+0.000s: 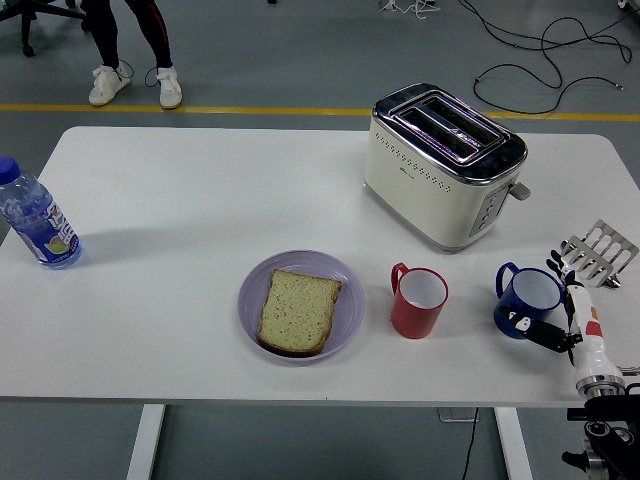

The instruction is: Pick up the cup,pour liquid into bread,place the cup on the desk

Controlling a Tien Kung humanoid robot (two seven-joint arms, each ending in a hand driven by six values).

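Note:
A blue cup (518, 303) stands upright on the white table (200, 190) at the front right, handle to the left. My right hand (540, 297) comes in from the lower right corner and is open. Its thumb lies in front of the cup and its fingers (556, 266) spread behind the rim, loosely around it. A slice of bread (298, 311) lies on a purple plate (254, 285) at the front centre. A red cup (417, 303) stands between plate and blue cup. My left arm is out of view.
A cream toaster (443, 165) stands behind the cups. A metal toast rack (598, 252) sits at the right edge, just behind my hand. A water bottle (38, 222) stands at the far left. A person's legs (130, 45) show beyond the table.

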